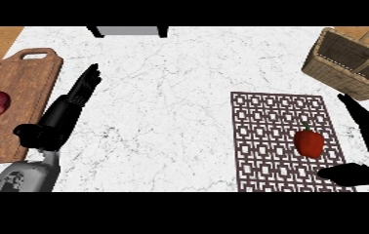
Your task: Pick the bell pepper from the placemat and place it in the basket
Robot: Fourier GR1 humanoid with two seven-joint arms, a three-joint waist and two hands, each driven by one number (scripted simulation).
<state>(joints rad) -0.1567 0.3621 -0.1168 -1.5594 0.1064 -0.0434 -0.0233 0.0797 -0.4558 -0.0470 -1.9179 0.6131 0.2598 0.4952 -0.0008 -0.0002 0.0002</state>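
Nearest, at about 7 o'clock, the left robot hand (61, 113) on its grey forearm (27, 177), fingers straight and pointing toward 1 o'clock, holding nothing, laid over the white marbled desk (173, 96). At about 4 o'clock, the right robot hand (353, 172), spread wide and empty, with the thumb low over the corner of the placemat (284, 140) and the fingers (355, 116) reaching up along its right edge, not touching the bell pepper (310, 143). Between thumb and fingers, that bell pepper: red, glossy, short green stem toward 12 o'clock, resting on the right half of the placemat, toward its lower end. Beneath it, a dark brown mat of white lattice pattern, lying flat, long side running near to far. At 9 o'clock, a wooden cutting board (29, 96) with a handle slot at its far end, a red thing (4, 103) cut off by the left edge on it. Wide bare marble through the middle, from the left robot hand across to the mat. Farther, at 2 o'clock, a woven basket (338, 62), set at an angle on the far right edge, well apart from the pepper, bare marble between mat and basket. Farthest, at 12 o'clock, a grey block with dark legs (128, 31) along the desk's back edge; strips of wood-coloured floor (9, 35) at both far corners.
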